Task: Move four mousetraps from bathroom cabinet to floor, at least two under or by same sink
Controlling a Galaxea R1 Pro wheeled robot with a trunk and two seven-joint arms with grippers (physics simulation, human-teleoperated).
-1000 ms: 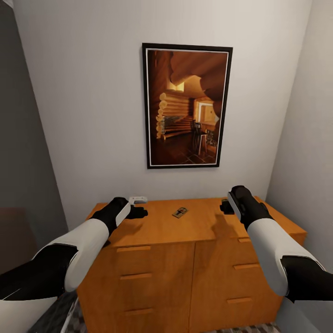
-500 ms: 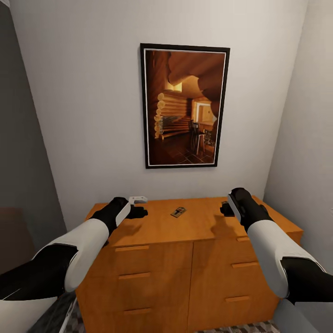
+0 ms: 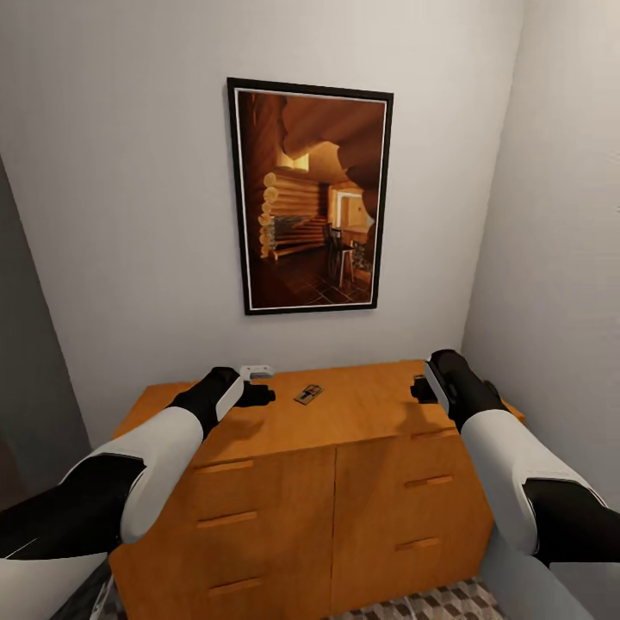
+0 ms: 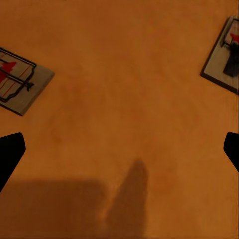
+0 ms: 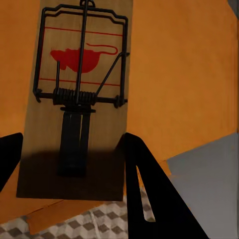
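The orange-brown cabinet (image 3: pixel 284 482) stands against the wall with two mousetraps (image 3: pixel 308 394) lying on its flat top. My left gripper (image 3: pixel 267 396) hovers between those traps, open, with nothing between its fingers. In the left wrist view two mousetraps (image 4: pixel 20 82) (image 4: pixel 225 57) lie flat on the wood, one off to each side of the gripper (image 4: pixel 119 149). My right gripper (image 3: pixel 418 387) hangs over the top's right end, shut on a mousetrap (image 5: pixel 82 59). That trap sits between the two dark fingers (image 5: pixel 144 189) and reaches out past the cabinet's edge.
A framed picture (image 3: pixel 310 198) of a log cabin hangs on the wall above the cabinet. A side wall (image 3: pixel 560 258) closes in on the right. Cube-patterned bathroom floor (image 3: pixel 430 603) shows at the cabinet's foot and also below the held trap (image 5: pixel 74 224).
The whole picture has slid left, so the camera has turned or moved right. Both arms keep the same pose in the view, and the cabinet's right end now lies under the right gripper.
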